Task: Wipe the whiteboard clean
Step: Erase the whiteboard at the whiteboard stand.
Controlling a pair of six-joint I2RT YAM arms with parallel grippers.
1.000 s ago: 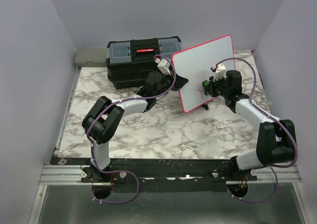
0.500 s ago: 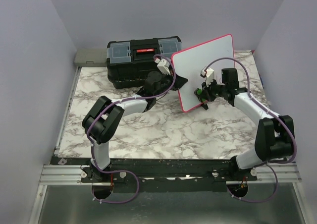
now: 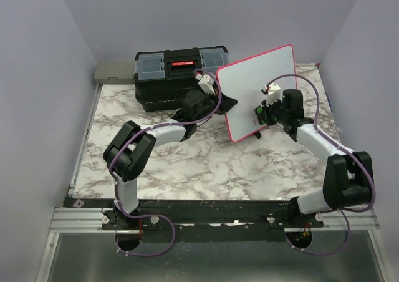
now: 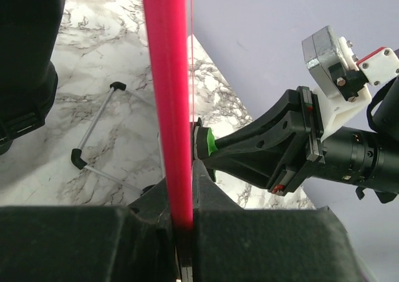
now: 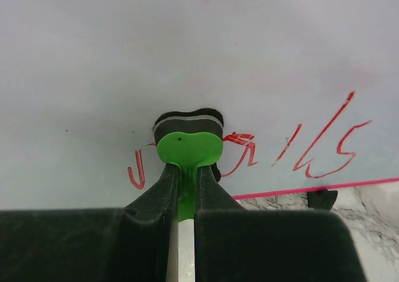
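The whiteboard [image 3: 255,85] stands tilted on the marble table, white with a pink-red rim. My left gripper [image 3: 224,103] is shut on its left edge; in the left wrist view the rim [image 4: 167,95] runs up from between the left gripper's [image 4: 184,173] fingers. My right gripper [image 3: 262,112] is shut on a green eraser [image 5: 189,146], whose dark felt presses on the board face [image 5: 187,38]. Red handwriting [image 5: 318,148] shows to the eraser's left and right, just above the lower rim. The eraser [image 4: 209,142] also shows in the left wrist view.
A black toolbox [image 3: 177,76] sits behind the board on the left, a grey flat object [image 3: 112,71] beyond it. The board's wire stand [image 4: 93,132] rests on the marble table [image 3: 206,163]. Purple walls close in on three sides.
My right gripper slid the eraser left and down across the board, then came back right and up to about where it was. The left arm and board stayed still.
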